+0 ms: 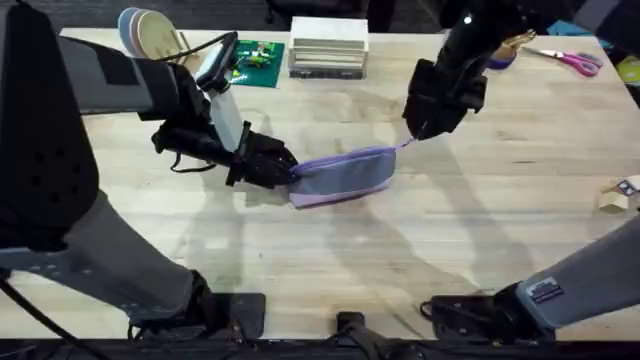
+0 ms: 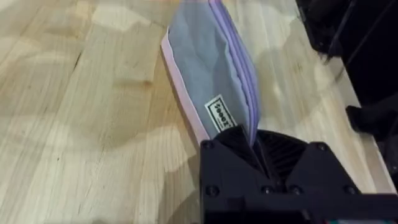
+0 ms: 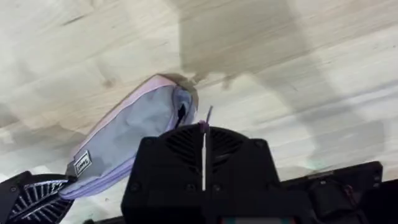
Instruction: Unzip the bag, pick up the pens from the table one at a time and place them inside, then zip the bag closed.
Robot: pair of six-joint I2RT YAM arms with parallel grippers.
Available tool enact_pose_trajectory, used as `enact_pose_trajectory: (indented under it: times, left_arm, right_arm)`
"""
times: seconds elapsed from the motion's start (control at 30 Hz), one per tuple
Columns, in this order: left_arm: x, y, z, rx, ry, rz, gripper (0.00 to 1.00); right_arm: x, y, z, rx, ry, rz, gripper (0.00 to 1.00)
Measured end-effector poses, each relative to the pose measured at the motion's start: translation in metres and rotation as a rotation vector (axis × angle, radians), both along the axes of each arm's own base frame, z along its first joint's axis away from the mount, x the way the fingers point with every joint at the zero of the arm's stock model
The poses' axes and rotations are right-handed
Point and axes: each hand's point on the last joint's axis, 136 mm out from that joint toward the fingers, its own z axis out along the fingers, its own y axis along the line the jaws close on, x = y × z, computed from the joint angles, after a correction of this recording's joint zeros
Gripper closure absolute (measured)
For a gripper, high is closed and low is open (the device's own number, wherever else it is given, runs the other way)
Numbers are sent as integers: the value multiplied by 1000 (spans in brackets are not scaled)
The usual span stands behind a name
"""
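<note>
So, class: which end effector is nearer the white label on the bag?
Left. The left end effector clamps the bag beside the label; the right end effector grips the zipper pull at the opposite end.

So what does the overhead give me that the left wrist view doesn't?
Overhead alone: the right gripper closed on the zipper pull at the bag's far end, plus pink-handled scissors and a white box at the table's back edge. Left wrist alone: the bag's small label beside the left gripper. Both: the left gripper clamping the bag's near end, the bag lying on the table.
</note>
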Motion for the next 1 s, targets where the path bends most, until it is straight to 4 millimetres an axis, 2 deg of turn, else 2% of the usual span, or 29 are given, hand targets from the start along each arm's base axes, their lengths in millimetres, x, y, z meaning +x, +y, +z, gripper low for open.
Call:
enact_pose_trajectory:
  times: [0.07, 0.17, 0.2, 0.23, 0.43, 0.5, 0.53, 0.57, 0.63, 0.67, 0.7, 0.8, 0.9, 0.93, 1.0]
  left_arm:
    - [0, 0, 0, 0, -1, 0, 959]
    - [-1, 2, -3, 18, 4, -5, 959]
    - [-2, 3, -3, 21, 5, -5, 959]
    - [-2, 3, -3, 22, 6, -5, 959]
    - [-2, 3, -3, 23, 6, -6, 959]
    - [-2, 3, -3, 23, 6, -6, 959]
    - [-2, 3, -3, 23, 6, -6, 959]
    - [-2, 3, -3, 23, 6, -6, 959]
    - [-2, 3, -3, 23, 6, -6, 959]
    - [-2, 3, -3, 23, 6, -6, 959]
    - [-2, 3, -3, 23, 5, -6, 959]
    - [-1, 3, -4, 23, 3, -6, 959]
    - [-1, 3, -4, 23, 3, -6, 959]
    - [-1, 3, -4, 23, 3, -6, 959]
    - [-1, 3, -4, 23, 2, -6, 959]
  right_arm:
    - [1, -2, -3, 6, 0, -5, 967]
    - [0, -24, -28, -72, 6, -15, 968]
    - [-10, -39, -53, -123, 35, -32, 968]
    - [-21, -46, -71, -151, 65, -32, 969]
    - [-22, -49, -74, -165, 62, -25, 969]
    - [-20, -48, -70, -164, 54, -20, 969]
    - [-13, -46, -54, -149, 3, -14, 969]
    - [-8, -41, -28, -127, -73, 12, 969]
    - [-8, -38, -9, -113, -122, 37, 969]
    - [-17, -32, 25, -88, -211, 99, 963]
    - [-20, -30, 32, -82, -232, 117, 907]
    - [-30, -23, 53, -67, -292, 184, 521]
    - [-40, -16, 72, -50, -357, 260, 84]
    - [-43, -14, 77, -46, -376, 285, 28]
    - [-50, -10, 88, -35, -416, 327, 5]
